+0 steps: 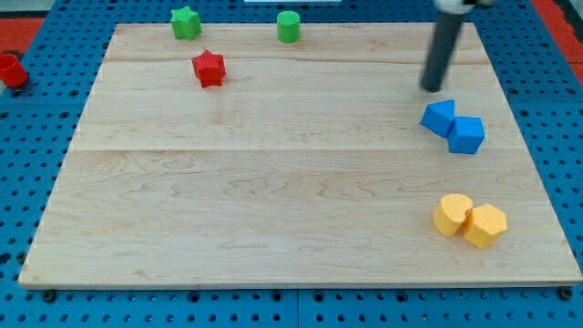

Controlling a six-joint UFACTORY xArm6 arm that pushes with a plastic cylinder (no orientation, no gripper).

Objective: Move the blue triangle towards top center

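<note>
The blue triangle (439, 117) lies at the board's right side, touching a blue cube (467, 135) on its lower right. My tip (432, 89) is the end of a dark rod coming down from the view's top right. It stands just above the blue triangle in the view, a small gap apart from it.
A green star (186, 23) and a green cylinder (289, 26) sit at the board's top edge. A red star (209, 68) lies below the green star. Two yellow blocks (453, 215) (485, 225) touch at the lower right. A red cylinder (11, 70) lies off the wooden board (273, 182) at the left.
</note>
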